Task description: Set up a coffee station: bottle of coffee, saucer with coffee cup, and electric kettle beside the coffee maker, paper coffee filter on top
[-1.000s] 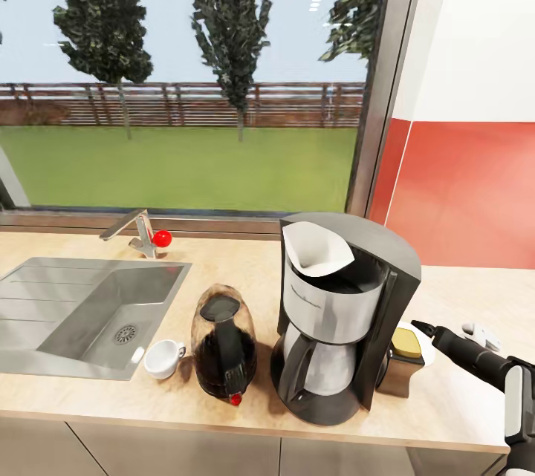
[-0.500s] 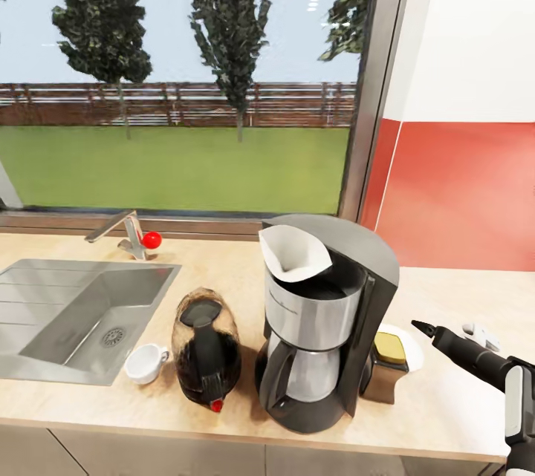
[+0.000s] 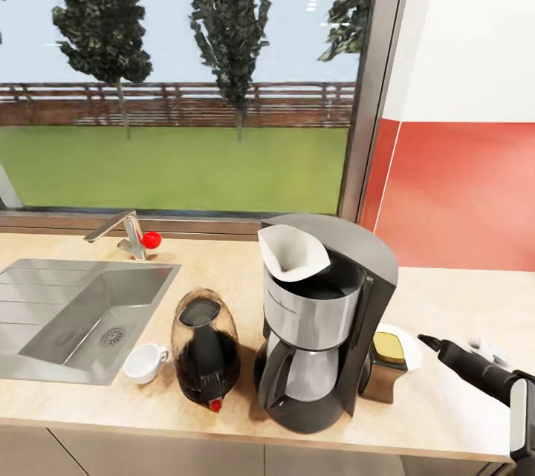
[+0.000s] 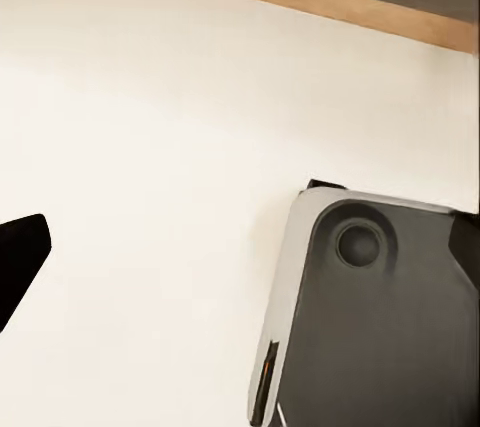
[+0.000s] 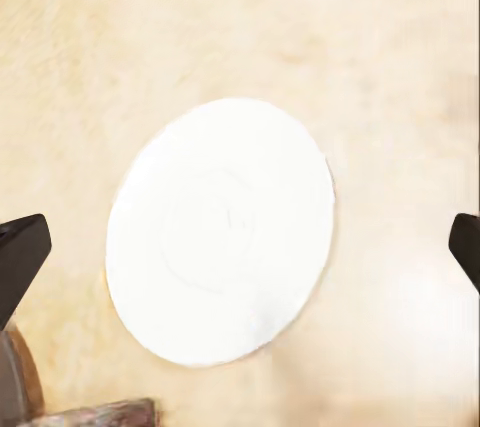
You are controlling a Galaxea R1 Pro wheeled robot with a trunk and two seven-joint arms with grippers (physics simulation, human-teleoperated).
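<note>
**Coffee station crowded near the front edge; saucer lies beyond the right gripper**

The coffee maker (image 3: 323, 320) stands upright on the countertop (image 3: 446, 298), close to the front edge, with a white paper coffee filter (image 3: 293, 253) sitting open in its top. Just beside it toward the sink stands the electric kettle (image 3: 205, 350), dark and rounded, also near the counter's front edge. The coffee cup (image 3: 145, 362) sits on the bare counter between the kettle and the lip of the sink (image 3: 82, 309), apart from the saucer. On the other side of the coffee maker, touching or nearly touching its base, is the bottle of coffee (image 3: 386, 368) with its yellow lid. The saucer (image 3: 407, 342) lies flat just behind the bottle, partly hidden by it.

The right gripper (image 3: 431, 342) reaches in from the lower right, its dark tip pointing at the saucer but not touching it. In the right wrist view the saucer (image 5: 220, 232) lies centred on the counter with the two fingertips (image 5: 20, 257) far apart at either side, so the jaws stand wide. Open counter runs from the saucer to the red wall (image 3: 461, 194).

The left wrist view shows two dark fingertips far apart over a pale floor beside a grey robot part (image 4: 365, 317); the left gripper is open.
</note>
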